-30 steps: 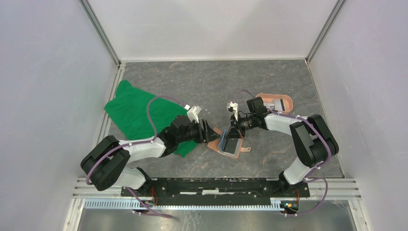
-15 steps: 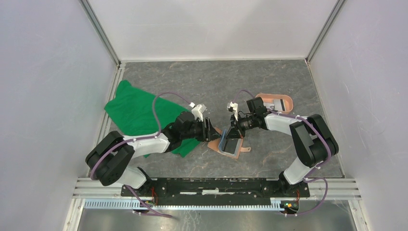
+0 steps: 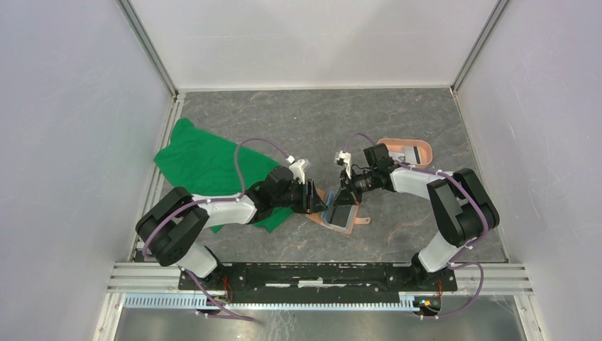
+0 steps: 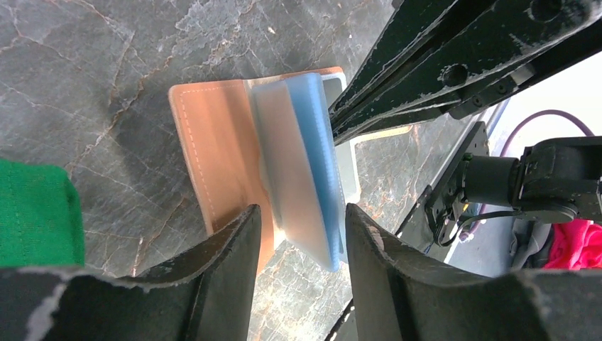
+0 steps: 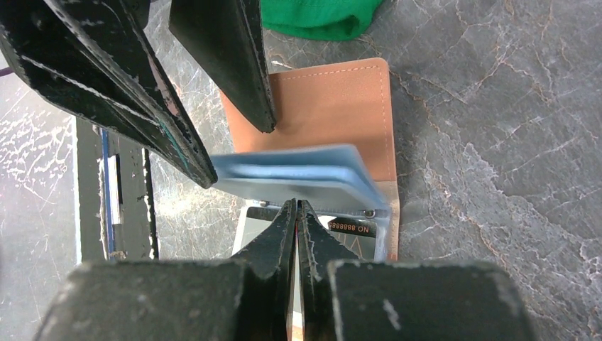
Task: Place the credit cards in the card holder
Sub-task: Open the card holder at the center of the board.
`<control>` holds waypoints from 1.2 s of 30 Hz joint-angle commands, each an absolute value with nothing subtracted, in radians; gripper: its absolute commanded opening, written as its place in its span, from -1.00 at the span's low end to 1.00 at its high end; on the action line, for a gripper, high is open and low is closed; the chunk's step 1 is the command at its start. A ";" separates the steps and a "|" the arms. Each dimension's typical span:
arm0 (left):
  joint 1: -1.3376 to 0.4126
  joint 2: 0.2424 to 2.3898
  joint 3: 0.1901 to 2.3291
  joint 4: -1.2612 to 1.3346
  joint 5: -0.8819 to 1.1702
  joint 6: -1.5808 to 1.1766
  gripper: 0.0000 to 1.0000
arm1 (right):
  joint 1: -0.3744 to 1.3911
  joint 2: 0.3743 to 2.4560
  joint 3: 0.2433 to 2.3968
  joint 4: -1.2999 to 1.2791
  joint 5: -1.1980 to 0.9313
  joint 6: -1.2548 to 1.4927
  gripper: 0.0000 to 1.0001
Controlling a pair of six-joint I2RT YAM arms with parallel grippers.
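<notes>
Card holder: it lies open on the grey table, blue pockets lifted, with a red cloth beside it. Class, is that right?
No. The cloth is green, not red, as the top external view shows. The rest holds: the card holder lies open on the grey table, blue pockets lifted.

Grey table point(image 3: 284, 121) carries green cloth point(image 3: 199, 167), card holder point(image 4: 216, 149), pink tray point(image 3: 424, 150).

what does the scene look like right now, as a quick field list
card holder: open on the table, blue pocket flaps raised
card: lying in the holder under the flaps
left gripper: open, jaws either side of the flaps
right gripper: shut, tips at the flaps' base
pink tray: far side of the right arm
green cloth: partly under the left arm
</notes>
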State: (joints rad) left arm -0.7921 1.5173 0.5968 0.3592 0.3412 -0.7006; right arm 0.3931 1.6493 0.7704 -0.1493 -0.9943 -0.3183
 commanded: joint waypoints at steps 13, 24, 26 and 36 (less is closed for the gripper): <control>-0.798 1.540 0.617 0.319 0.330 -0.633 -0.25 | 0.393 1.630 0.807 -0.183 -0.989 -0.377 -0.85; -0.797 1.552 0.604 0.390 0.388 -0.656 -0.15 | 0.380 1.525 0.813 -0.177 -1.041 -0.407 -0.74; -0.796 1.562 0.608 0.397 0.399 -0.657 -0.15 | 0.382 1.528 0.827 -0.126 -1.078 -0.341 -0.74; -0.796 1.568 0.610 0.397 0.406 -0.661 -0.15 | 0.446 1.624 0.928 -0.117 -0.941 -0.255 -0.78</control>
State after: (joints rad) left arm -0.7940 1.5581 0.6014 0.3721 0.3801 -0.6865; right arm 0.4187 1.5929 0.8757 -0.1108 -1.0004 -0.2607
